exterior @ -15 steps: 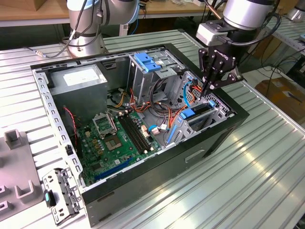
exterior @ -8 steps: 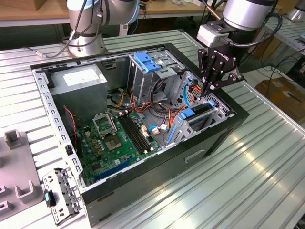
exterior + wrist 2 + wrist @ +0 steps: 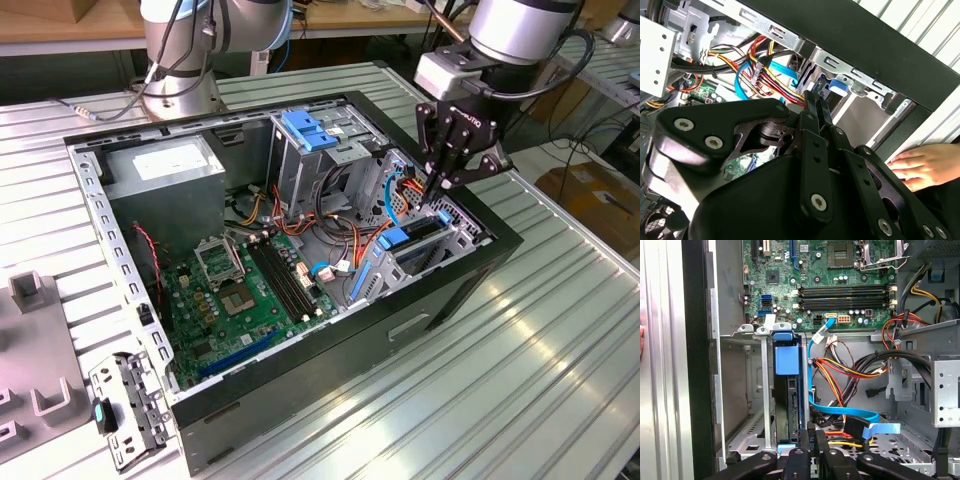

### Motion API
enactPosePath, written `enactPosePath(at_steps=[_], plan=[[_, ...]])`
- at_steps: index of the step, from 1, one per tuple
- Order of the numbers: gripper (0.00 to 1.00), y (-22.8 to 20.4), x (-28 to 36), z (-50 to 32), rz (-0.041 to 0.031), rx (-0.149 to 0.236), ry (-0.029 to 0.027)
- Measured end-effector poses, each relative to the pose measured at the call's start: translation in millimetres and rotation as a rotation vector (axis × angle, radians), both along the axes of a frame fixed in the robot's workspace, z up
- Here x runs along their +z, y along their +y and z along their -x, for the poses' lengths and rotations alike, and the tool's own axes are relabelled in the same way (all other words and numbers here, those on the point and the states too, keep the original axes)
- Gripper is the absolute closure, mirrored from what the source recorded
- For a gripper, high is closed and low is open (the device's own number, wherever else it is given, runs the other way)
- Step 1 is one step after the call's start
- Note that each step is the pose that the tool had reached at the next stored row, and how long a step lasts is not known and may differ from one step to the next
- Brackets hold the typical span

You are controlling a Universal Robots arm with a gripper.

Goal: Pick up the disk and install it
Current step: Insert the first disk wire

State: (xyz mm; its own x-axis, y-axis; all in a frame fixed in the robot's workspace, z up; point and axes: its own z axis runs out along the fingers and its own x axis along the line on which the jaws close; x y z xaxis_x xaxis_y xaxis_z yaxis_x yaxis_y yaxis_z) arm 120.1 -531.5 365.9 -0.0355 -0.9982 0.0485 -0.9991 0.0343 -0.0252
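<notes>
Pincer (image 3: pixel 437 187) closed, disk (image 3: pixel 788 390) apparently seated

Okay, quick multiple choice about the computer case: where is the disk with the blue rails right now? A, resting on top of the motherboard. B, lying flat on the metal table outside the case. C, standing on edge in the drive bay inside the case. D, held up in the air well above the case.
C: in the first wrist view the disk stands on edge in the metal drive bay, with the gripper at its near end.
</notes>
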Motion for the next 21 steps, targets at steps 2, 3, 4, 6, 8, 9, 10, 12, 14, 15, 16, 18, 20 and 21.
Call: enactPosePath(at_steps=[2, 3, 4, 6, 8, 9, 10, 12, 14, 15, 16, 18, 20, 21], plan=[[0.84, -2.1, -0.3, 0.1, -0.0001, 0.004, 0.0001], [0.84, -3.7, -0.5, 0.1, -0.0001, 0.006, 0.0000], [0.84, -4.8, -0.9, 0.3, -0.0001, 0.009, 0.0000], [0.84, -5.6, -2.2, 0.7, -0.0005, 0.017, 0.0000], [0.84, -5.6, -3.2, 1.2, -0.0001, 0.033, 0.0000], [0.84, -5.7, -4.4, 2.4, -0.0006, 0.038, -0.0001], [0.84, -5.8, -5.3, 2.9, -0.0009, 0.042, -0.0002], [0.84, -6.0, -6.8, 3.6, -0.0006, 0.054, -0.0028], [0.84, -6.0, -6.9, 3.8, -0.0007, 0.054, -0.0035], [0.84, -6.0, -7.0, 3.8, -0.0009, 0.054, -0.0044], [0.84, -6.0, -7.0, 3.8, -0.0009, 0.054, -0.0051], [0.84, -6.0, -7.0, 3.8, -0.0008, 0.054, -0.0052], [0.84, -6.0, -7.0, 3.8, -0.0009, 0.054, -0.0052], [0.84, -6.0, -7.0, 3.8, -0.0009, 0.054, -0.0052]])
